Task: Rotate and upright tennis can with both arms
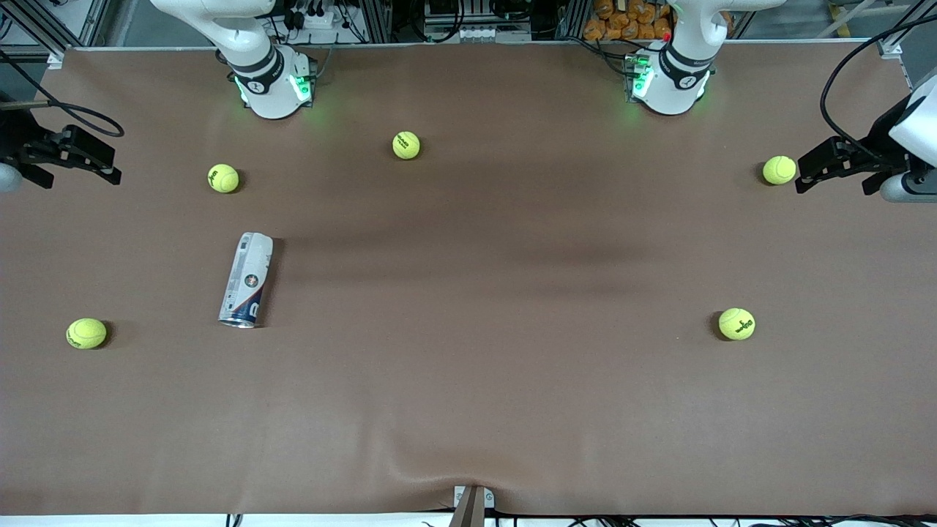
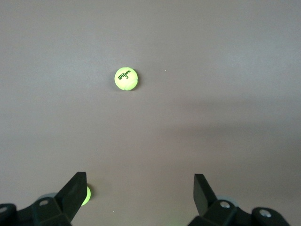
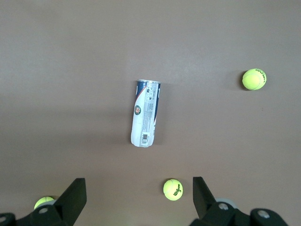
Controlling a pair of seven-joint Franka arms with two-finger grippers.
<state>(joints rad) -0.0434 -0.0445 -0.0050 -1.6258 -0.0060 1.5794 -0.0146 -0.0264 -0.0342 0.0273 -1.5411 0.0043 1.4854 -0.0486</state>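
The tennis can (image 1: 247, 280) lies on its side on the brown worktop (image 1: 468, 410), toward the right arm's end, its metallic rim turned to the front camera and its white end pointing toward the robots' bases. The right hand (image 1: 91, 157) hangs at that same end's edge, fingers spread and empty, well apart from the can, which lies nearer the front camera than it does. The left hand (image 1: 823, 167) waits at the left arm's end, likewise spread and holding nothing, high above one tennis ball (image 1: 779, 170) and a little over half the worktop's length from the can. Four more yellow-green balls are scattered about: one (image 1: 222, 178) between the can and the right arm's base, one (image 1: 405, 145) nearer the middle, one (image 1: 86, 333) near the right arm's end and level with the can's rim, one (image 1: 736, 323) toward the left arm's end. The right wrist view catches the can's (image 3: 145, 113) label, white, navy and red, with three balls around it. The left wrist view shows no can, only a lettered ball (image 2: 126, 78) on bare worktop and another peeping past a finger (image 2: 73, 193).
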